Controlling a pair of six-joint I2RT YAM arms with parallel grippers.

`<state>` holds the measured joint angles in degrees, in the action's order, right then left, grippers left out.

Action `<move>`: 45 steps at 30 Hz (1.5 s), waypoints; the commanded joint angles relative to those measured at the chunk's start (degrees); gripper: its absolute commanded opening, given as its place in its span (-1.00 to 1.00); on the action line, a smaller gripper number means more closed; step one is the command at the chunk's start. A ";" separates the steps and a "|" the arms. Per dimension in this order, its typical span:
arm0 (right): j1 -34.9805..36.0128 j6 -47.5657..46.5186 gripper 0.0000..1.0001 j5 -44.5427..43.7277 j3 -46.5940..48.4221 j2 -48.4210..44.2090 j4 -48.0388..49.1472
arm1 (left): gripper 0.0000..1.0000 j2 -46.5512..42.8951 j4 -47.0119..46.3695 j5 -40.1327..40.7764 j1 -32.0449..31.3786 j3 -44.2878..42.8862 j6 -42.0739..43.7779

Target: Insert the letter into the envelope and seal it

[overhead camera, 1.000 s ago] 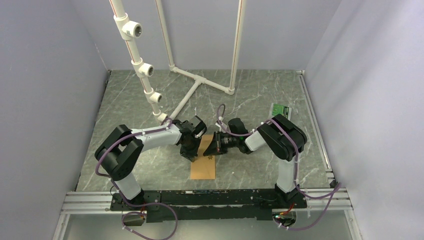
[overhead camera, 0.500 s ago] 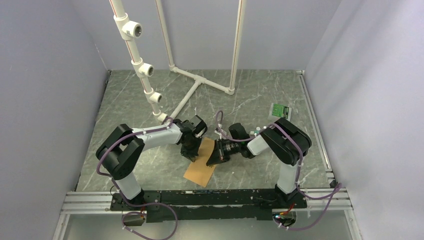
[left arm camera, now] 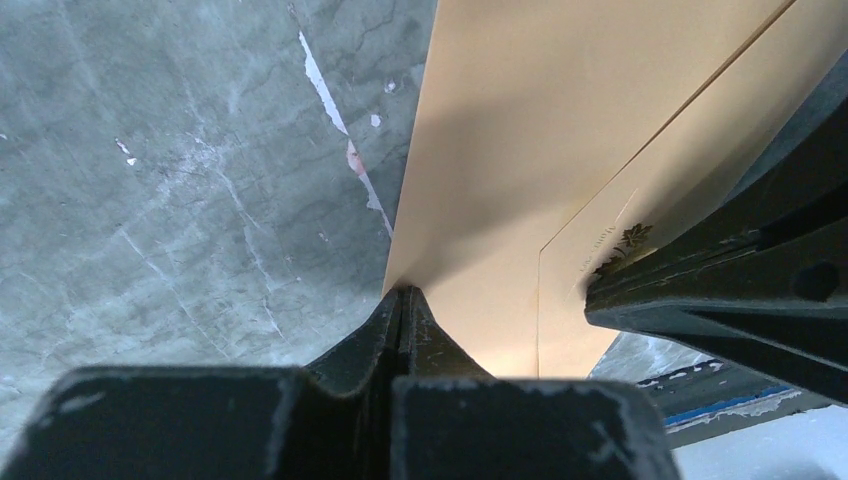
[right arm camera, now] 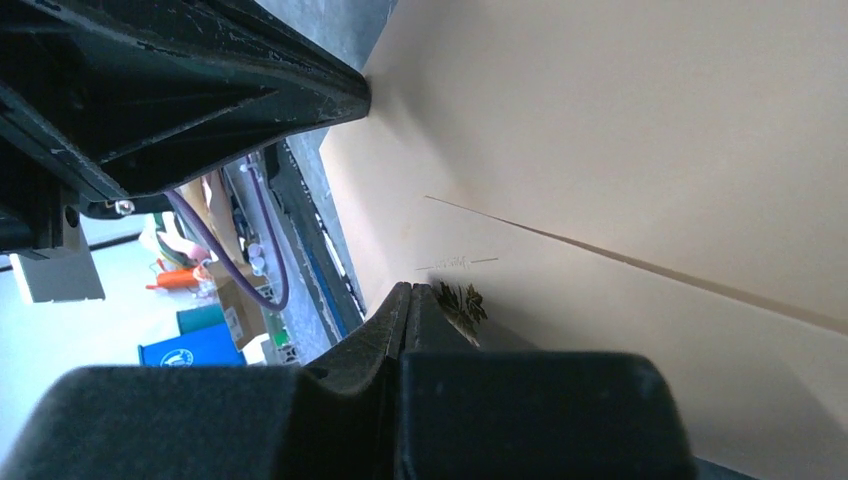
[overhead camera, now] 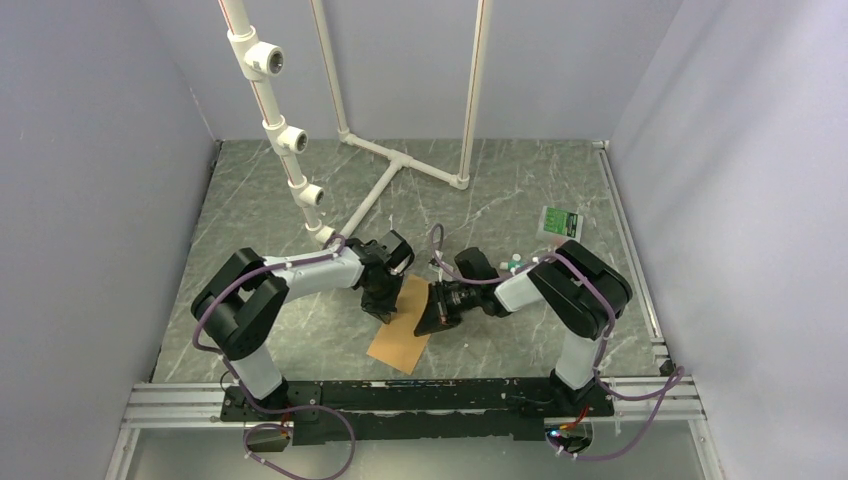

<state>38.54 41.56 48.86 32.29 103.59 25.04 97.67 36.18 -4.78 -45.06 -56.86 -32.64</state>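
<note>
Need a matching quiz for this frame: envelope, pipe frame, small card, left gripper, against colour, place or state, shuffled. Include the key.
1. envelope
2. pipe frame
3. small card
4. left gripper

A. white, standing at the back
B. jaws shut on the envelope's edge
C. green, lying at the far right
D. brown, in the centre

Pairs: 1-D, 2-A, 3-C, 4-B

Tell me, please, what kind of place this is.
Probably a robotics lab test cell: plain grey walls close in a marble-patterned tabletop, a white PVC pipe frame stands at the back, and two robot arms are bolted to an aluminium rail at the near edge.
</note>
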 commanded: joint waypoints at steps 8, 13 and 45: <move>4.64 -0.32 -0.99 -8.14 3.21 2.26 -3.84 | -0.95 3.74 -7.41 1.01 -0.29 6.94 -2.44; 6.39 0.16 -0.99 -7.85 3.69 2.99 -4.00 | -0.95 3.35 -8.23 0.65 -0.29 8.29 -3.53; 4.52 5.64 0.04 -35.45 7.62 -27.45 -50.01 | 0.37 -16.96 -13.67 -1.70 5.49 9.93 -0.19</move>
<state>42.78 44.07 15.51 41.19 77.60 -13.43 80.07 24.08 -5.58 -40.60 -47.75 -33.80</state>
